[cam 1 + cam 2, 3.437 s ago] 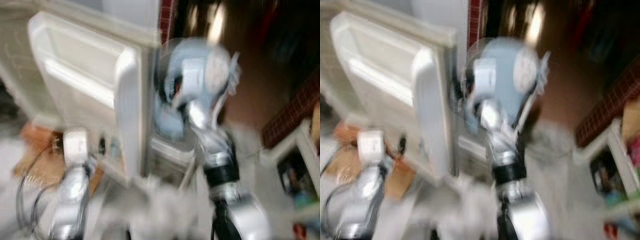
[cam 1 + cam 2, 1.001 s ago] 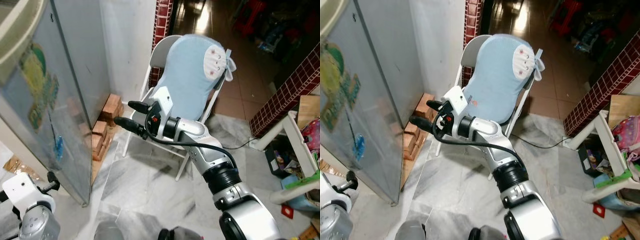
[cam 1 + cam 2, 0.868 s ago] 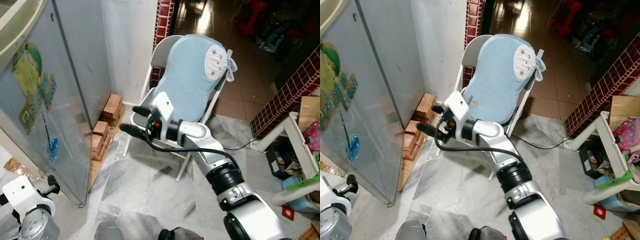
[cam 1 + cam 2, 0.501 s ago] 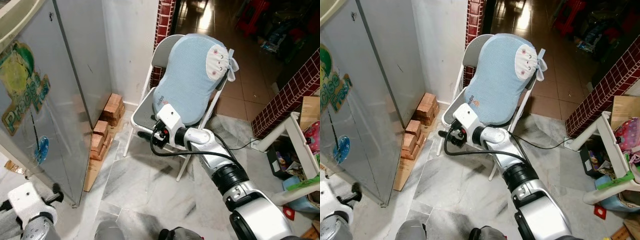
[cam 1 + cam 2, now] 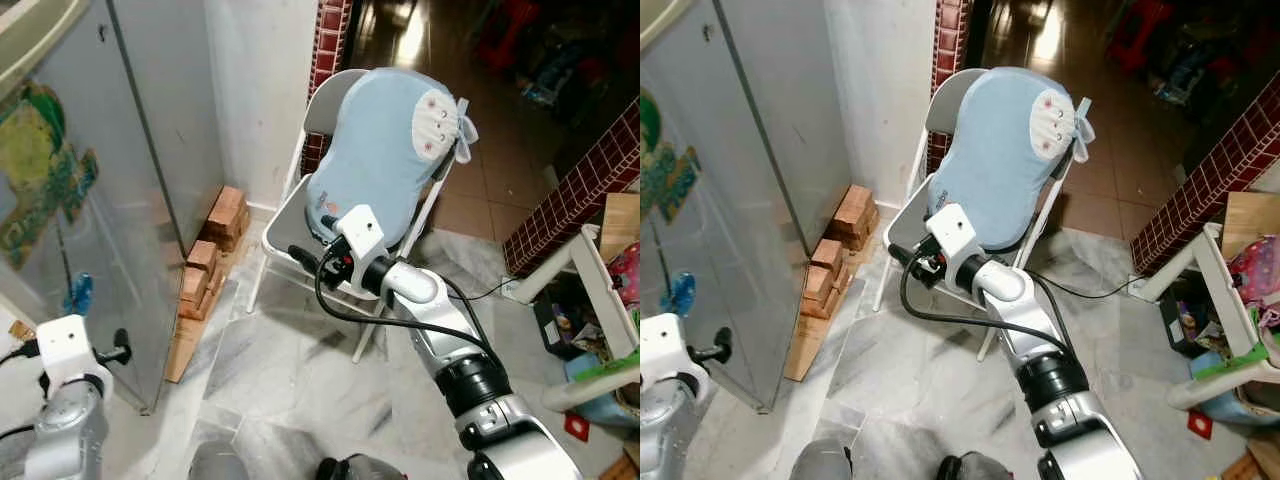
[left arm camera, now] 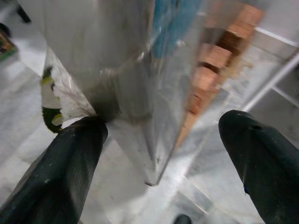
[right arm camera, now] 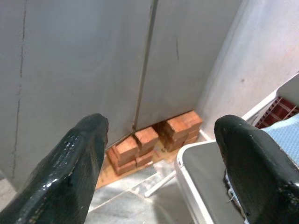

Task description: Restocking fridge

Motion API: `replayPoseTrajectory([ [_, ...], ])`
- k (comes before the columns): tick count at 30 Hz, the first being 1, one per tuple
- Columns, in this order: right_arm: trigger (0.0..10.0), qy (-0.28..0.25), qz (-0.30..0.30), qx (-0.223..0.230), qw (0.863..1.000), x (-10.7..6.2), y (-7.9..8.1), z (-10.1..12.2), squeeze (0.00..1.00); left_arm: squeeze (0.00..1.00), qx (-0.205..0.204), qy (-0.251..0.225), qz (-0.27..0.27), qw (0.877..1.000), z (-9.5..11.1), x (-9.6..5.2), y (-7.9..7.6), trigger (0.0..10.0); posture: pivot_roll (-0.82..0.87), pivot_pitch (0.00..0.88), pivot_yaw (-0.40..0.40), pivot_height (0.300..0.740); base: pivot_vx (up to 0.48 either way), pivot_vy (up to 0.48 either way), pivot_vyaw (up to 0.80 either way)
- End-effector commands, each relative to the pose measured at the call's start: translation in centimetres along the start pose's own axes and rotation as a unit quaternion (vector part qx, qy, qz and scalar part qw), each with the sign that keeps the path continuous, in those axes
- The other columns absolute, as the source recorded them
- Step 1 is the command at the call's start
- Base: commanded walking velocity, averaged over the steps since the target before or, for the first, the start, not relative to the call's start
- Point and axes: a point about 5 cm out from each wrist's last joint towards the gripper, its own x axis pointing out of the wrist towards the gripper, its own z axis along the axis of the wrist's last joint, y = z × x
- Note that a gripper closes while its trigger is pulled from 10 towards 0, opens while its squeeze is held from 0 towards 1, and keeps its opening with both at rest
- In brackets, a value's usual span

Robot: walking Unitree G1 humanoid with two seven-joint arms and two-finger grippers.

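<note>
The grey fridge [image 5: 160, 150] stands at the left, its door face carrying a blurred green and yellow sticker [image 5: 40, 205]. The door looks shut against the body. My left gripper [image 5: 120, 350] is low beside the fridge's front bottom corner. In the left wrist view it is open [image 6: 163, 133], with that corner [image 6: 140, 140] between the fingers. My right gripper [image 5: 303, 254] hovers over the seat of the white folding chair [image 5: 290, 215], pointing at the fridge. It is open [image 7: 161, 128] with nothing in it.
A pale blue cushion [image 5: 385, 140] covers the chair back. Stacked red bricks [image 5: 215, 240] lie between fridge and chair. A brick-tiled low wall [image 5: 580, 190] and a white rack with clutter [image 5: 600, 300] stand at the right. A black cable [image 5: 470, 295] runs across the marble floor.
The fridge door, wide open earlier, is now shut. My right gripper has come down closer to the chair seat. My left gripper has come down to the fridge's bottom corner.
</note>
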Motion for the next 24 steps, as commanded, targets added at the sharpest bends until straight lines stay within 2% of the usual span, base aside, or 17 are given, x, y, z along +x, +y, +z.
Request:
replayPoseTrajectory([
  [1,10.0,-0.004,-0.007,-0.004,1.000,-0.5,-0.3,0.3,0.00,0.00,-0.005,-0.052,0.003,0.999,2.4,0.7,0.1,10.0,0.11,0.043,-0.085,0.740,0.000,0.000,0.00],
  [5,10.0,-0.003,-0.012,-0.002,1.000,-1.0,-0.6,0.2,0.00,0.00,-0.008,-0.076,0.034,0.997,3.2,0.8,0.9,10.0,0.10,0.040,-0.081,0.740,0.000,0.000,0.00],
  [7,10.0,-0.001,-0.011,0.000,1.000,-1.2,-0.7,0.2,0.00,0.00,-0.011,-0.083,0.096,0.992,2.8,0.5,2.6,10.0,0.10,0.037,-0.081,0.740,0.000,0.000,0.00],
  [9,10.0,-0.001,-0.007,0.001,1.000,-1.3,-0.6,0.2,0.00,0.00,-0.016,-0.086,0.120,0.989,2.5,0.3,3.3,10.0,0.10,0.037,-0.081,0.740,0.000,0.000,0.00],
  [12,10.0,-0.001,0.019,0.005,1.000,-1.5,-0.1,0.1,0.00,0.00,-0.016,-0.072,0.184,0.980,1.0,-0.8,5.1,10.0,0.11,0.038,-0.087,0.740,0.000,0.000,0.00],
  [13,10.0,-0.001,0.019,0.005,1.000,-1.5,-0.1,0.1,0.00,0.00,-0.016,-0.072,0.184,0.980,1.0,-0.8,5.1,10.0,0.11,0.038,-0.087,0.740,0.000,0.000,0.00],
  [15,10.0,0.015,0.030,-0.012,0.999,-1.7,0.2,-0.5,0.00,0.00,0.008,-0.063,0.242,0.968,-0.4,-2.4,6.9,10.0,0.12,0.044,-0.093,0.740,0.000,0.000,0.00],
  [20,10.0,0.023,0.033,-0.012,0.999,-1.8,0.3,-1.0,0.00,0.00,0.018,-0.051,0.274,0.960,-1.6,-3.6,7.8,10.0,0.13,0.049,-0.094,0.740,0.000,0.000,0.00],
  [23,10.0,0.029,0.031,-0.014,0.999,-1.9,0.2,-1.2,0.00,0.00,0.028,-0.052,0.276,0.959,-1.7,-3.8,7.8,10.0,0.13,0.049,-0.094,0.740,0.000,0.000,0.00],
  [24,10.0,0.033,0.029,-0.015,0.999,-2.0,0.1,-1.4,0.00,0.00,0.036,-0.072,0.251,0.965,-1.2,-4.2,6.5,10.0,0.13,0.052,-0.091,0.740,0.000,0.000,0.00],
])
